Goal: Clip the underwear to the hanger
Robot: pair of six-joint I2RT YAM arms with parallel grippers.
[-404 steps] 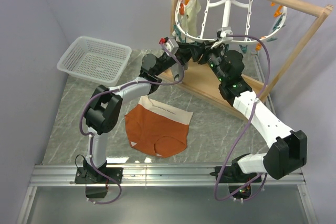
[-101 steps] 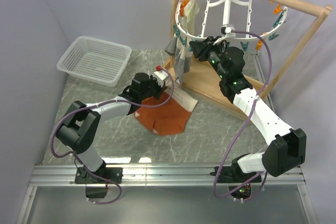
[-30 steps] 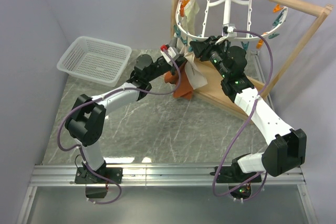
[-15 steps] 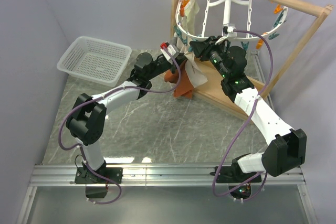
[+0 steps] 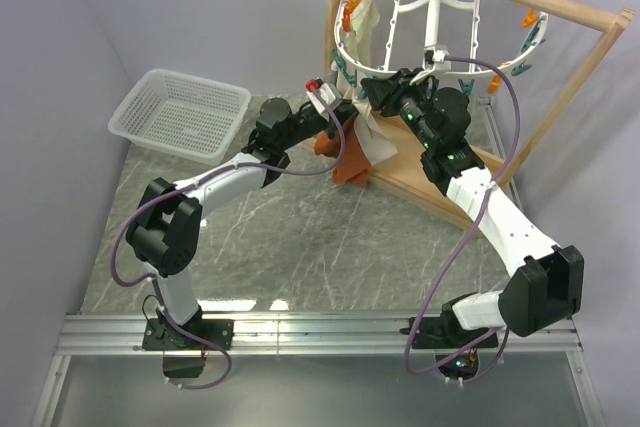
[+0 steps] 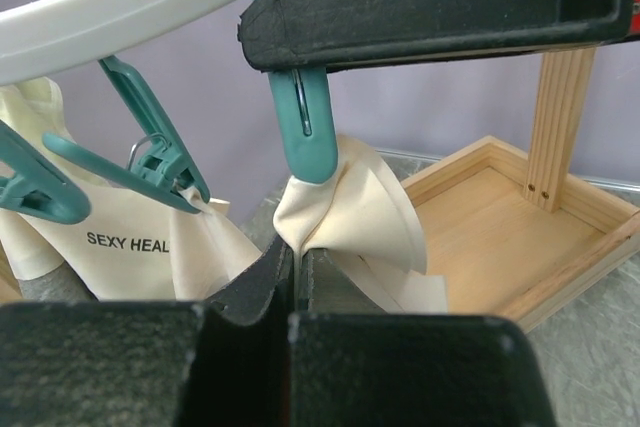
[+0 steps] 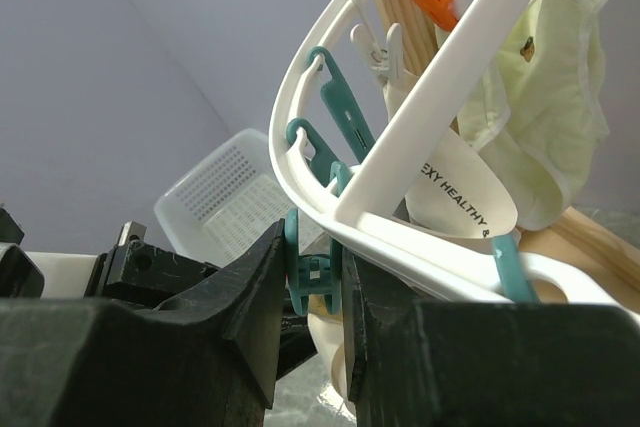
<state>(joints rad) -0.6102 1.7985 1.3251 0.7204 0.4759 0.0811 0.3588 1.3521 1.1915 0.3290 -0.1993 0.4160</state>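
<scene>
We are looking at two arms built alike: the left arm point(image 5: 215, 182) and the right arm point(image 5: 505, 227) are wearing white shells on their long links and bulky black housings at the joints. A purple cable point(image 5: 508, 117) is looping beside each one. Black bases point(image 5: 182, 335) are sitting at seven and five o'clock in the overhead view. A small red tab point(image 5: 313, 84) is showing on the left wrist, tiny green lights point(image 5: 441, 154) on the right. Up close, the left gripper point(image 6: 297, 265) and right gripper point(image 7: 315, 282) are showing matte black, scuffed plastic fingers point(image 7: 250, 287).
</scene>
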